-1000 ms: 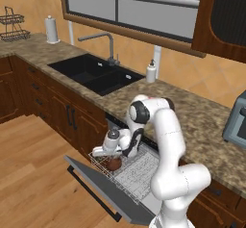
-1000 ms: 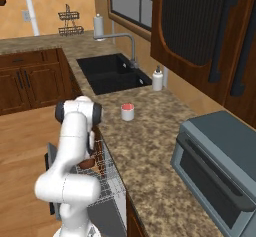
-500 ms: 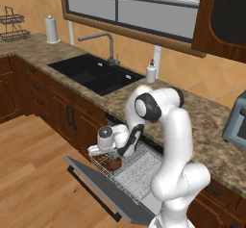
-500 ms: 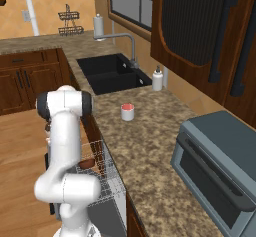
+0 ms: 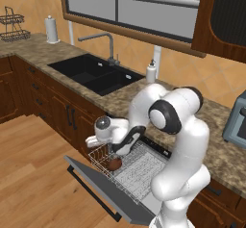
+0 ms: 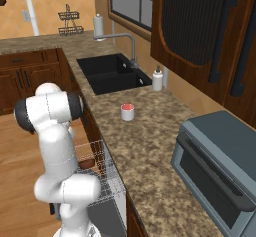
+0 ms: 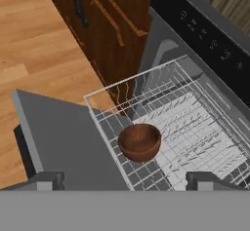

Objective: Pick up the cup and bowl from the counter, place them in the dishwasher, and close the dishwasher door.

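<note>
Left base view, bowl: the round reddish-brown bowl (image 5: 114, 164) sits in the white wire rack (image 5: 129, 167) near the rack's left corner, above the lowered dishwasher door (image 5: 103, 192).
Left base view, gripper: the gripper (image 5: 98, 143) hangs well above the rack and the bowl, not touching it.
Left base view, door: flat dark grey panel with a long black bar handle (image 5: 92, 194) on its near edge.
Right base view, cup: the cup (image 6: 127, 112), a small white cylinder with a pinkish-red inside, stands on the speckled granite counter (image 6: 150, 146), between the sink (image 6: 110, 74) and the grey toaster oven (image 6: 217, 168), well apart from the dishwasher.
Right base view, soap bottle: the white dispenser (image 6: 157, 78) stands beyond the cup, beside the sink.
Hand view, fingers: spread wide, holding nothing; the bowl lies free below them, upright on thin wire.
Hand view, textures: smooth glossy bowl, thin wire grid, matte grey door.
Risk, cup: a hard smooth cylinder could slip or tip if pinched off-centre.
Risk, soap bottle: being white too, it could be taken for the cup.
Risk, door: closing it with the rack still out would likely jam.
</note>
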